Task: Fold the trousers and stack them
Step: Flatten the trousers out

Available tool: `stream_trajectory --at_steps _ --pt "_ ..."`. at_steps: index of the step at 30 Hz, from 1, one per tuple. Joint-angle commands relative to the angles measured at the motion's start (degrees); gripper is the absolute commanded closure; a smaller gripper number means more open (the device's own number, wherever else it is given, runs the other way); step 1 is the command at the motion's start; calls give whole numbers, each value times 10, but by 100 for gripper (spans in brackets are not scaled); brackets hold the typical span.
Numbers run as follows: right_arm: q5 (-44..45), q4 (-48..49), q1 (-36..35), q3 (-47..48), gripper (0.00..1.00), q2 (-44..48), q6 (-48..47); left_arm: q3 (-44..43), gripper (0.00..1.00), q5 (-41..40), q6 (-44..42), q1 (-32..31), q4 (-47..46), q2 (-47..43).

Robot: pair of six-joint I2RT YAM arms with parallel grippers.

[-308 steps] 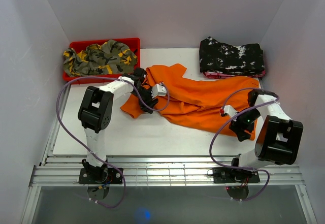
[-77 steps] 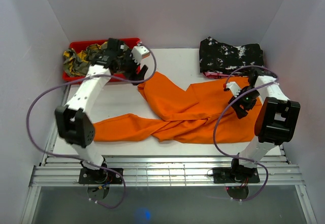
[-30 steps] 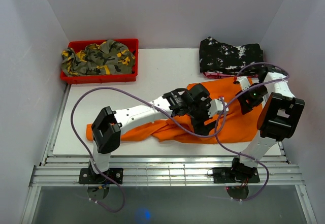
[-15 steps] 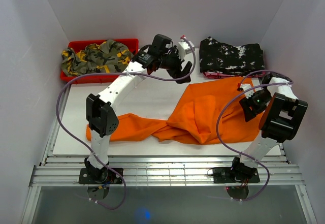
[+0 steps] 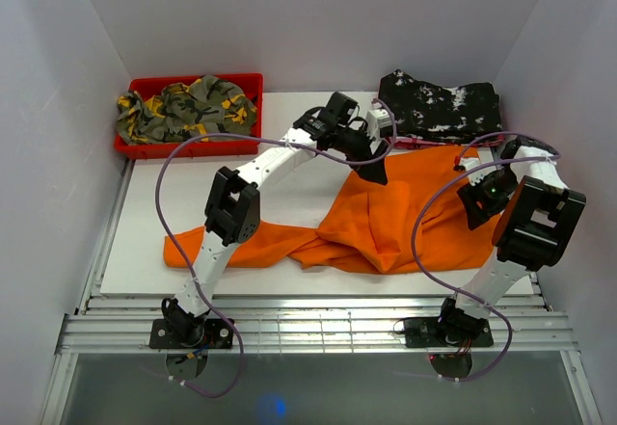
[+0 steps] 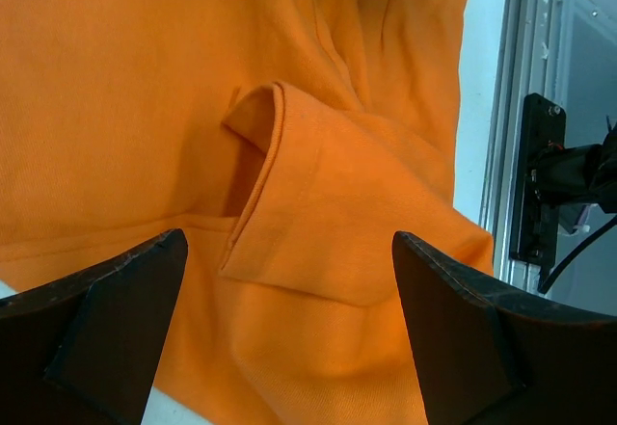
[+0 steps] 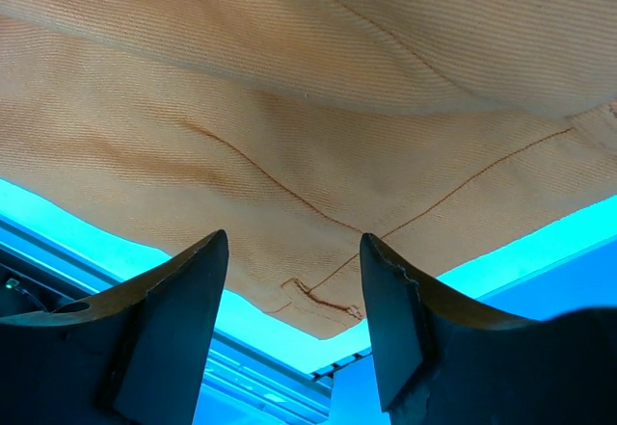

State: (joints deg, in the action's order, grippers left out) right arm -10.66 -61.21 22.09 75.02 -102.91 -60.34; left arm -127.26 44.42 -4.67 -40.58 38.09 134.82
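Desk: white desk (image 5: 193, 203) with white walls on three sides; the black speckled garment (image 5: 439, 105) at its far edge is taken as landmark.
Trousers: orange trousers (image 5: 386, 223) lie just nearer than the speckled garment, bunched there, with one leg trailing well to its left.
Left fingers: left fingers (image 6: 106, 319) apart, holding nothing, over a turned hem (image 6: 318, 213), just near-left of the speckled garment.
Right fingers: right fingers (image 7: 164, 319) apart, empty, over a seamed corner (image 7: 323, 295), near-right of the speckled garment.
Handling: judged light, limp and not fragile; likely to sag and drag when lifted.
Hold: judged best at hems or waistband, where doubled cloth resists slipping.
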Motion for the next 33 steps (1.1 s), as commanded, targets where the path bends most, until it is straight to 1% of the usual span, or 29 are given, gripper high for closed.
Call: stream_trajectory --at_steps 1,5,9,15,17,18,20,21,22,23,24,25,26,28,30,31,32,33 --pt "-6 -2 4 24 37 -7 5 -11 2 44 24 -15 -60 -6" --pt "-3 -4 4 26 37 -9 5 -6 2 66 32 -26 -73 13" --pt "-3 -3 4 28 37 -11 4 -3 2 55 28 -38 -73 27" --pt "-4 -3 3 26 37 -11 4 5 2 -28 31 -55 -90 42" --pt "-2 -1 4 22 37 -13 3 4 2 -37 23 -57 -90 44" --pt "-3 -1 4 21 37 -15 3 5 5 -41 20 -62 -91 43" --pt "-4 0 4 20 37 -16 4 6 14 -38 17 -62 -91 40" --pt "-5 1 4 20 37 -16 4 7 22 -37 17 -62 -91 35" --pt "-5 1 4 21 37 -17 4 10 37 -36 14 -62 -90 31" --pt "-6 1 3 21 37 -17 4 13 46 -37 12 -62 -90 26" --pt "-6 1 3 22 37 -18 5 16 60 -40 8 -62 -91 11" --pt "-6 0 3 24 37 -18 4 22 86 -51 8 -60 -91 0" --pt "-7 0 3 27 37 -19 4 28 100 -61 14 -54 -91 -23" --pt "-9 -2 2 27 39 -19 0 38 100 -80 30 -10 -72 -84" --pt "0 10 3 23 39 -25 0 70 100 -128 28 51 -36 -172" --pt "12 22 3 16 39 -28 0 106 100 -148 23 92 -10 -254" --pt "34 36 2 7 39 -33 1 143 100 -186 12 132 12 -309" --pt "51 49 2 -10 39 -40 1 182 100 -220 -14 195 31 -365"
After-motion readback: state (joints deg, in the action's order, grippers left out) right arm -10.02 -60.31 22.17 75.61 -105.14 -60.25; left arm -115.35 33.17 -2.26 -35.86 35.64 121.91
